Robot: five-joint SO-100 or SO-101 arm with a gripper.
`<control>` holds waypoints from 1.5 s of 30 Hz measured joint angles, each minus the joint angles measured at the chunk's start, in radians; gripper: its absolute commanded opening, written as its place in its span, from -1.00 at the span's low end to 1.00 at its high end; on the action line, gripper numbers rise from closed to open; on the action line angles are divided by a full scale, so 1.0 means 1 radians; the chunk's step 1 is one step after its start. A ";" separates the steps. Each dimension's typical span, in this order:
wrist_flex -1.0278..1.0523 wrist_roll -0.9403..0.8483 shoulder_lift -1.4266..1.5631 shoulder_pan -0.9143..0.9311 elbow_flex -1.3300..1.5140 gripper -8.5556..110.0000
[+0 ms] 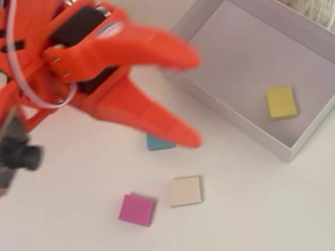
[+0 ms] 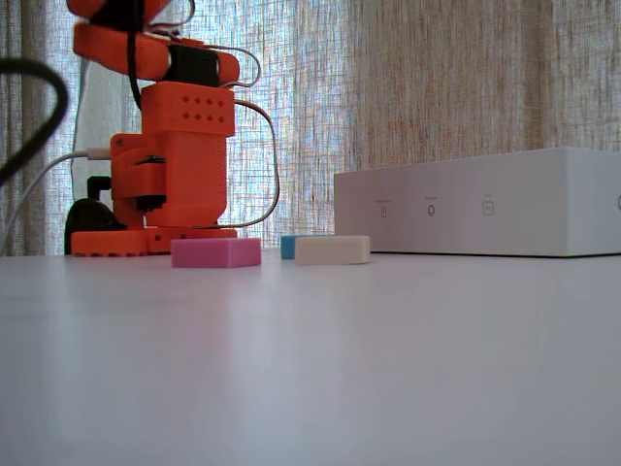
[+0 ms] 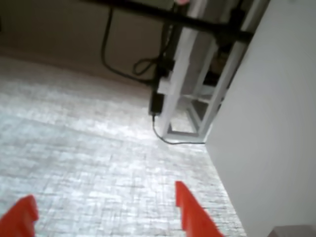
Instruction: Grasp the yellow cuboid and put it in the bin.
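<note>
The gripper (image 1: 196,97) hangs above the bench with its two orange fingers spread wide and nothing between them; in the overhead view it is blurred and sits just off the bin's near-left wall. The yellow cuboid (image 1: 281,102) lies flat on the bin's (image 1: 238,121) pale lilac floor, toward the right wall; it is a small, squarish, bright yellow block. On the bench outside the bin lie a blue block (image 1: 158,143), partly under the lower finger, a cream block (image 1: 185,191) and a pink block (image 1: 137,209). The fixed view shows the arm's base (image 2: 155,238) and the bin's outer wall, which hides the cuboid. The wrist view shows fingertips (image 3: 190,212), floor and a white surface.
</note>
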 measured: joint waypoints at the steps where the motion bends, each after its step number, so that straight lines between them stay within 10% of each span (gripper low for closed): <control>1: 0.055 0.034 0.034 0.038 0.015 -0.25; 16: 0.767 0.109 0.336 0.140 0.275 -0.43; 27: 0.822 0.069 0.348 0.143 0.316 -1.00; 45: 0.822 0.069 0.350 0.163 0.316 -1.00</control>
